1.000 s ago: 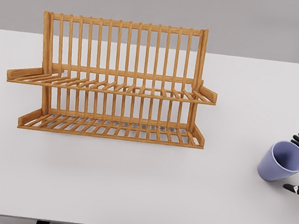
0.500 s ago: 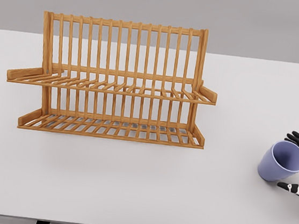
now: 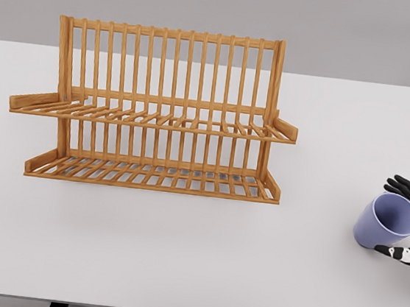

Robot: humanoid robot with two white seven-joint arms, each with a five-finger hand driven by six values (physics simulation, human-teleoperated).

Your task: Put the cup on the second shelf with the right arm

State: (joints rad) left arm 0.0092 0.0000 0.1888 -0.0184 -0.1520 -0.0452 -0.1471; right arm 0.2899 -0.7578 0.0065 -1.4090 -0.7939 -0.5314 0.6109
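Note:
A lavender cup (image 3: 383, 226) stands upright on the white table (image 3: 179, 254) at the far right, its open mouth turned up. My right hand (image 3: 388, 215) reaches in from the right edge with spread fingers (image 3: 406, 187) just above the rim and the thumb (image 3: 395, 252) just below it. The cup sits between them; no firm grasp is visible. The wooden two-tier dish rack (image 3: 158, 107) stands at the left centre, with an upper shelf (image 3: 153, 119) and a lower shelf (image 3: 150, 175), both bare. The left arm is out of view.
The rack's tall slatted back rises behind the shelves, and short side arms stick out at both ends of the upper shelf. A wide stretch of table separates the rack's right end from the cup. The table's front edge runs along the bottom.
My right hand has slid left, farther around the cup, the fingers and thumb closing in on its rim. The cup has stayed in place.

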